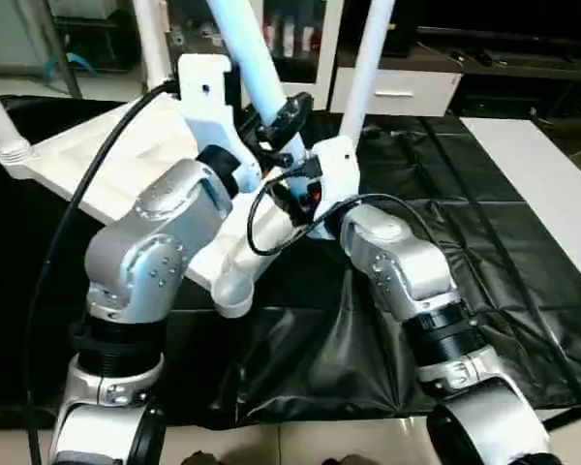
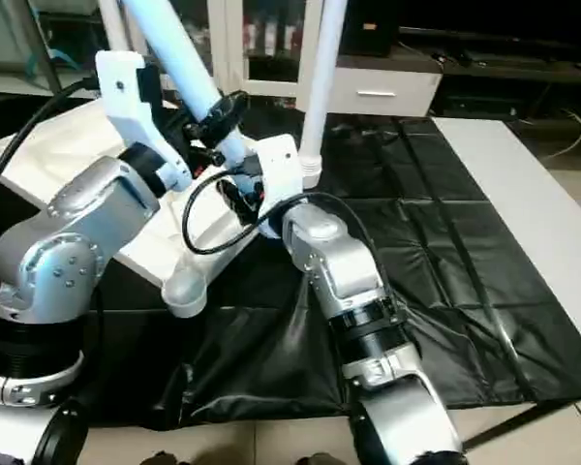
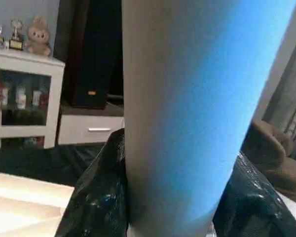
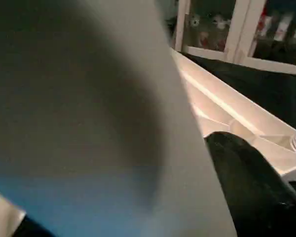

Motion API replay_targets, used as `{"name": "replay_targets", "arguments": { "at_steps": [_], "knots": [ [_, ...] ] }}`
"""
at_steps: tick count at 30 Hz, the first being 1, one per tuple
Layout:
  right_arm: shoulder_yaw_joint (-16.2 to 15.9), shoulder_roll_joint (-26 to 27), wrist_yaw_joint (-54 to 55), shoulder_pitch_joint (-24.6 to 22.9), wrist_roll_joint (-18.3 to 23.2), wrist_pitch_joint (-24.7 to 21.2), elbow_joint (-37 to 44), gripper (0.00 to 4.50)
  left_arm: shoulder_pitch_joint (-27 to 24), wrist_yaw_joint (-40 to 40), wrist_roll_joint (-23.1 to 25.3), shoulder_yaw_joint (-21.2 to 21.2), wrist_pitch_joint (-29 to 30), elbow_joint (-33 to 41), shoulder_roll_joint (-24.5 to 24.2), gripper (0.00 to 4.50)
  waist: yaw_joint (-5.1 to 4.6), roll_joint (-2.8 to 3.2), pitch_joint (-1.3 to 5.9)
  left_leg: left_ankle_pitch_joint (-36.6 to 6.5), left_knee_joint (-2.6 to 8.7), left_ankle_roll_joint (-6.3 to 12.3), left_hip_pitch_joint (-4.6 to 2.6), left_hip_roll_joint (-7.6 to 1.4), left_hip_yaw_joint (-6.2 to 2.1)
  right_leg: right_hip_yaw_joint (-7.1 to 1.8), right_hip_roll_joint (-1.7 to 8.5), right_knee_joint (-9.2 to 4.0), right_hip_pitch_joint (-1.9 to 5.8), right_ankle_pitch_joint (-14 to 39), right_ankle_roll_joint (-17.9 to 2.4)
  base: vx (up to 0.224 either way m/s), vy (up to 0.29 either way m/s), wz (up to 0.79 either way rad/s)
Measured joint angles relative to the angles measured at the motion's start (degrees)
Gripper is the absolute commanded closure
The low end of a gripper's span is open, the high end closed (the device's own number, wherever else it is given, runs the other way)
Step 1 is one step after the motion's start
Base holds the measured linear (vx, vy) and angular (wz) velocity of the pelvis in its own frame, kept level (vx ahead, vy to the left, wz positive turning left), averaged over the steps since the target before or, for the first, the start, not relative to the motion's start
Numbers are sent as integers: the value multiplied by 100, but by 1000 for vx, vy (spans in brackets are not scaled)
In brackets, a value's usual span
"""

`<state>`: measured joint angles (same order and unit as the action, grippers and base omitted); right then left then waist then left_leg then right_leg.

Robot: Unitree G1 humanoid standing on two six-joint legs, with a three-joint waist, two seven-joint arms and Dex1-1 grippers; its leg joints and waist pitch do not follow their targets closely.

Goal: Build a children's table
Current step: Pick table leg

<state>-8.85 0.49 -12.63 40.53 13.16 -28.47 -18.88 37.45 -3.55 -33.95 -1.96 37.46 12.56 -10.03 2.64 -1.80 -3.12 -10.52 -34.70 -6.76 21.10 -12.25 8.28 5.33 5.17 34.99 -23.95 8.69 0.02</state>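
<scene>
The white tabletop (image 1: 107,165) lies upside down on the black cover, ribbed side up. Three white legs stand in its corners: far left (image 1: 0,121), back (image 1: 153,44) and right (image 1: 368,68). Another leg (image 1: 252,58) leans over the middle of the top, and its lower end is hidden between my wrists. My left gripper (image 1: 281,121) is shut on this leaning leg (image 3: 187,113), a black finger (image 2: 223,108) lying across it. My right gripper (image 1: 302,192) is lower on the same leg (image 4: 89,123), behind its white wrist housing.
The tabletop's rounded near corner (image 1: 232,291) juts out below my left forearm. The crinkled black cover (image 1: 484,213) runs to the right and front. A white glass-door cabinet (image 2: 261,48) and a drawer unit (image 1: 397,92) stand behind.
</scene>
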Motion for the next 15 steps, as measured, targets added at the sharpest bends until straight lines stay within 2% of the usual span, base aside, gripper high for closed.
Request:
{"name": "replay_targets", "arguments": {
  "at_steps": [10,12,15],
  "knots": [
    [-87,-155,-685,-74,-19,157,19,203,3,-132,217,-51,-48,15,45,273,-19,1,-1,0,-1,0,-1,0,0,0,0,0,2,-8,-14,0,0,0],
    [-119,-332,-1080,-195,74,154,172,210,-1,-250,130,-37,-8,14,51,203,-8,1,-1,0,-1,1,0,0,0,-1,0,-1,3,-14,-24,0,0,0],
    [-139,-573,-1739,-294,388,77,469,231,-46,-578,-401,136,227,14,77,183,-10,2,-1,-1,-1,1,2,0,2,-1,0,-1,-1,-16,-26,0,0,0]
  ]
}}
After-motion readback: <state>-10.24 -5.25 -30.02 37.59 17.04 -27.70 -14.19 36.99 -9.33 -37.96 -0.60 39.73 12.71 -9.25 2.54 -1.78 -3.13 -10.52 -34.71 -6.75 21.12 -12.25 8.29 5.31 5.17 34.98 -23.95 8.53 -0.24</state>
